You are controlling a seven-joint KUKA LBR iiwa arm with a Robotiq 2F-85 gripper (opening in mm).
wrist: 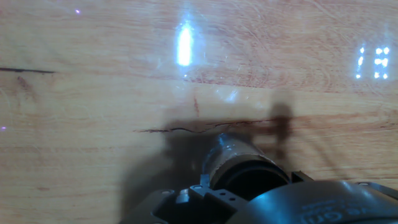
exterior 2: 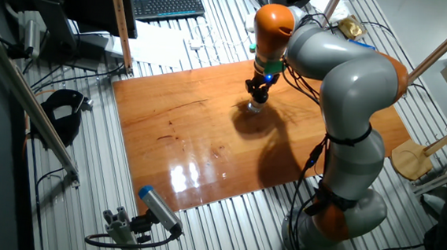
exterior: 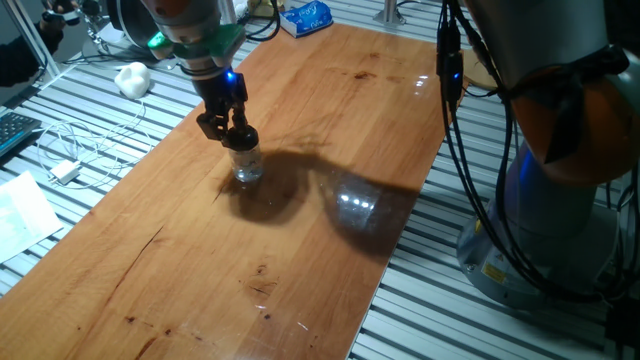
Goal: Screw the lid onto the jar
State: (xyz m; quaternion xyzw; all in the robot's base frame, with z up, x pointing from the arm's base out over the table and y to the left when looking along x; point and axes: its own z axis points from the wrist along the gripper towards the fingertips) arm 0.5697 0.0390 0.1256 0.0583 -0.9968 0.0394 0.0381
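Observation:
The jar [exterior: 248, 167] is small and of clear glass. It stands upright on the wooden board [exterior: 300, 200], left of its middle. The black lid [exterior: 243, 138] sits on the jar's neck. My gripper [exterior: 229, 126] comes down from above, and its black fingers are closed around the lid. The other fixed view shows the gripper [exterior 2: 258, 96] right over the jar [exterior 2: 255, 108]. In the hand view the dark round lid [wrist: 252, 178] and the glass jar [wrist: 231, 151] fill the bottom centre. My fingertips cannot be made out there.
The arm's grey and orange base [exterior: 545, 190] with hanging black cables [exterior: 455, 100] stands right of the board. A white cable and plug [exterior: 65, 170], a white crumpled lump [exterior: 132, 78] and a blue packet [exterior: 305, 17] lie off the board. A keyboard [exterior 2: 169, 5] lies beyond it.

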